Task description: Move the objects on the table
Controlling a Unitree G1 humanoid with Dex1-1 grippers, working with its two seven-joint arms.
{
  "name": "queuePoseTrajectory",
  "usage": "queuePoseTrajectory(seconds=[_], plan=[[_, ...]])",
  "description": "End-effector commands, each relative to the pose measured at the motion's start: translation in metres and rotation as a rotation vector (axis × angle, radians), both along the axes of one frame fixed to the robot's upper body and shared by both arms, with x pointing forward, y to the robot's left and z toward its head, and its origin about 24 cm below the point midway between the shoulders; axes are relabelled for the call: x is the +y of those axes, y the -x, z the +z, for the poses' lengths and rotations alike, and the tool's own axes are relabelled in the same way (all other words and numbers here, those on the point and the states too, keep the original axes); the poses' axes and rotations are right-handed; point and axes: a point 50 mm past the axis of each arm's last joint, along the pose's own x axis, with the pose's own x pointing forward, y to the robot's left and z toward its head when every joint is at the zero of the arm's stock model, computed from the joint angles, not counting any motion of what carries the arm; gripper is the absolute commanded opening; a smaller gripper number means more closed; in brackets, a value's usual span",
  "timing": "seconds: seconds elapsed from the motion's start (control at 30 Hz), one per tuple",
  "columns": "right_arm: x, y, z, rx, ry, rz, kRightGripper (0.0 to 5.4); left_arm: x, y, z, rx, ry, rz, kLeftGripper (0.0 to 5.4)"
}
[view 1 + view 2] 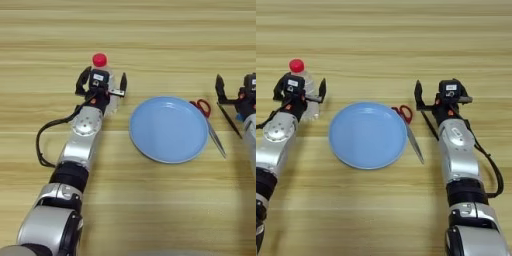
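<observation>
The round light-blue plate (367, 135) lies on the table (381, 40) between my two arms. My left gripper (101, 84) is open, one black finger on each side of a clear bottle with a red cap (100, 60) that stands upright to the plate's left. To the plate's right, my right gripper (442, 97) is open just above the table. A thin black stick (429, 125) lies slanted under its left finger, beside the forearm. A sliver of bright blue, the block (240, 117), shows at the arm's edge; the rest is hidden.
Red-handled scissors (404, 113) lie against the plate's right rim, blades pointing toward me. A black cable (42, 142) loops out left of my left forearm.
</observation>
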Motion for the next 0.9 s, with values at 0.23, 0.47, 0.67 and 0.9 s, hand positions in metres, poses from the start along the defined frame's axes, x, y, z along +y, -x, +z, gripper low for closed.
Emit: queuePoseTrajectory(seconds=[0.23,0.47,0.67,0.9], plan=[[-0.001,-0.001,0.000,0.006,0.006,-0.008,5.40,-0.003,0.027,-0.010,0.063,0.041,-0.001,5.34],[-0.001,-0.001,0.000,0.007,0.008,-0.009,5.40,0.006,0.040,-0.011,0.088,0.039,0.018,5.34],[0.000,-0.002,0.000,0.008,0.008,-0.009,5.40,0.015,0.043,-0.009,0.094,0.016,0.047,5.34],[0.001,-0.003,0.000,0.009,0.009,-0.010,5.40,0.014,0.054,0.008,0.114,0.004,0.001,5.34]])
